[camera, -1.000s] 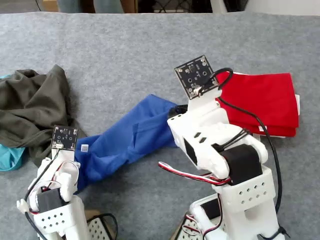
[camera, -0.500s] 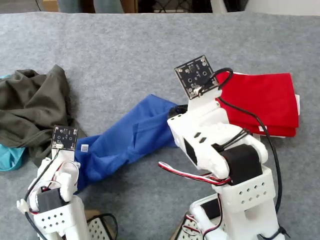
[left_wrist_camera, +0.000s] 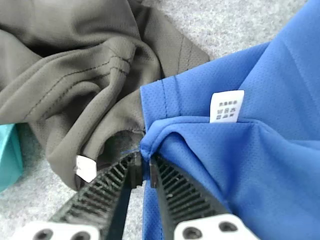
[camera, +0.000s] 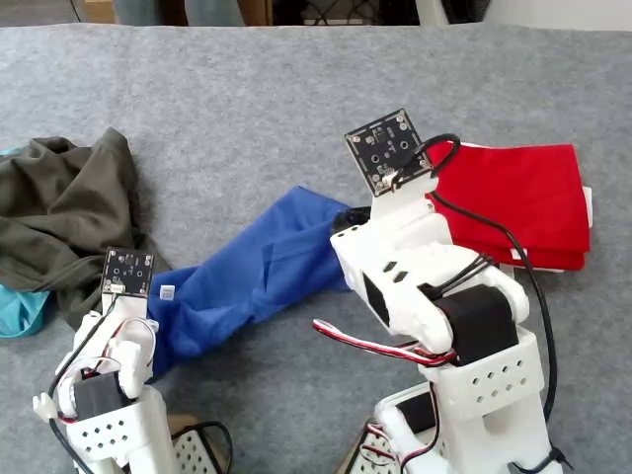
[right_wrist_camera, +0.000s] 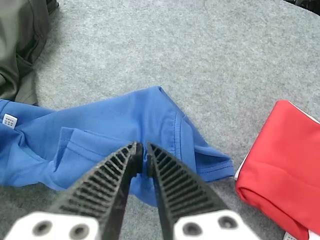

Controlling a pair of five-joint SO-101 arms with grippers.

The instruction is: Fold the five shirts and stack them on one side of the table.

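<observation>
A blue shirt lies stretched in a long diagonal band across the middle of the grey table. My left gripper is shut on a fold at its lower-left edge, right beside the crumpled olive shirt. A white label shows on the blue cloth close to that pinch. My right gripper is shut on nothing, held in the air above the blue shirt near its upper-right end. A folded red shirt rests at the right side of the table.
The olive shirt is heaped at the left, with a teal shirt poking out beneath it. A white edge shows under the red shirt. Bare grey felt stretches across the far half of the table.
</observation>
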